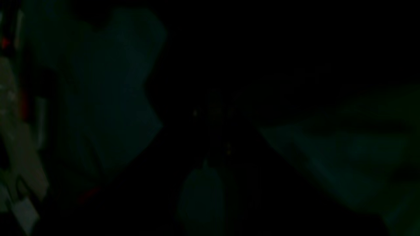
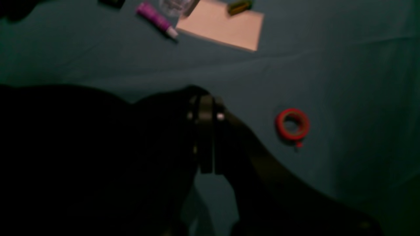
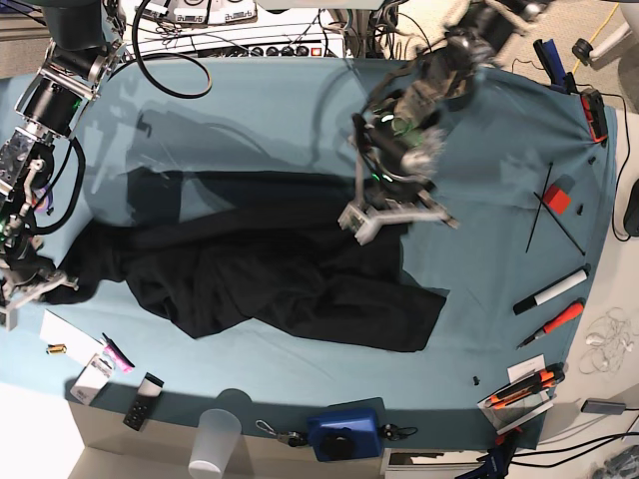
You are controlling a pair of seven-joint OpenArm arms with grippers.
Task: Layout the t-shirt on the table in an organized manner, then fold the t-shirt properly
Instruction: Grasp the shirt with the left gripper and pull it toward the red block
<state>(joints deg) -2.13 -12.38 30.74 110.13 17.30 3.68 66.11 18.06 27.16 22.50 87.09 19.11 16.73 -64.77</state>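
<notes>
The black t-shirt (image 3: 280, 279) lies crumpled across the middle of the teal table (image 3: 250, 110), no print showing. My left gripper (image 3: 384, 212) is raised over the shirt's upper right edge, shut. The left wrist view is almost black, with dark t-shirt cloth (image 1: 210, 65) between two patches of table (image 1: 108, 82). At the shirt's far left end my right gripper (image 3: 35, 284) is shut on the cloth. In the right wrist view its closed fingers (image 2: 206, 108) pinch the t-shirt (image 2: 82, 147), which drapes down on the left side over the table (image 2: 328, 65).
A red tape roll (image 2: 292, 124), a purple tube (image 2: 157, 19) and a pink pad (image 2: 223, 28) lie near the right gripper. Markers (image 3: 551, 291) sit at the right edge. A blue device (image 3: 344, 434) and a plastic cup (image 3: 215, 444) stand at the front edge.
</notes>
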